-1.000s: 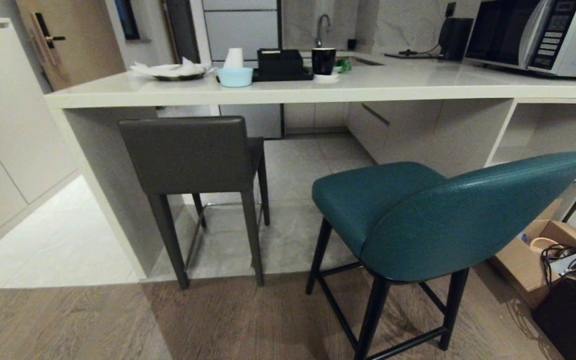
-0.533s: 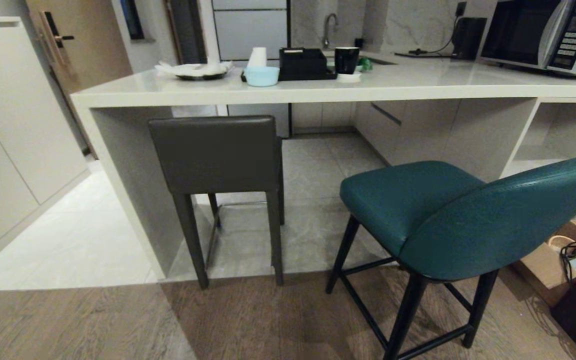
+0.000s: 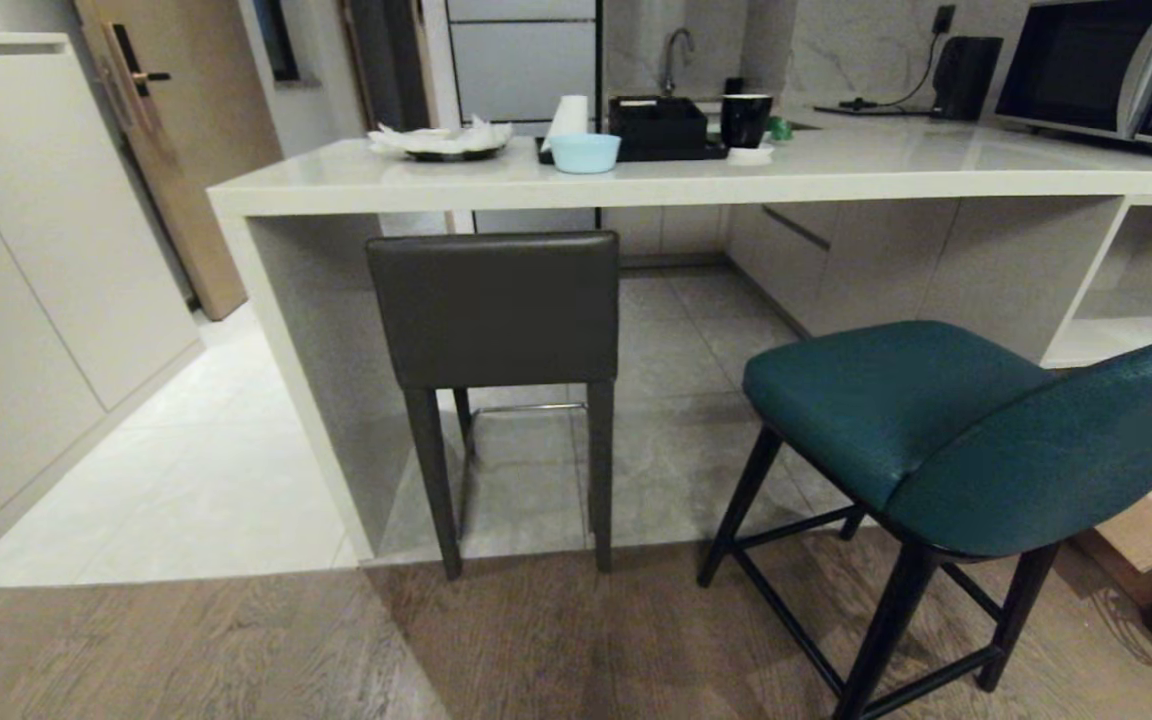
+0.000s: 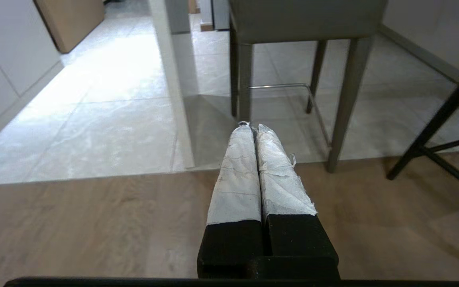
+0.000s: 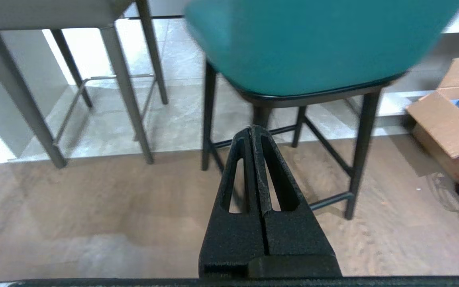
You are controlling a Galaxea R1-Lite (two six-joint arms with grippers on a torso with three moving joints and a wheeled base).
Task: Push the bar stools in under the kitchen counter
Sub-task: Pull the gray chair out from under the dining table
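While the dark grey stool (image 3: 496, 320) stands tucked partly beneath the surface (image 3: 836, 170), its low rectangular back just below the stone edge and just beside the slab side panel (image 3: 306, 340), the teal stool (image 3: 946, 430) stands well out from the surface on the wooden floor (image 3: 186, 650), turned at an angle. The grey one has matte leather-like upholstery, square legs and a thin metal footrail; its rear legs rest at the seam where tile meets wood. The teal one has a curved, grained back wrapping a rounded seat, on slim black legs joined by thin rungs.

On top of the surface sit a pale blue bowl (image 3: 585, 153), a black mug (image 3: 746, 120) and a microwave (image 3: 1116, 70).

The left tool (image 4: 251, 126), its fingers wrapped in white tape, is pressed fully closed with nothing in it, hanging low over the wood short of the grey stool's legs. The right tool (image 5: 252, 129), black and bare, is likewise closed and empty, pointing at the teal stool's underside.

The teal back is cut off by the head view's edge, and the grey seat is hidden behind its own back. Neither arm shows in the head view. A cardboard box (image 5: 448, 119) beside the teal stool is only partly seen.
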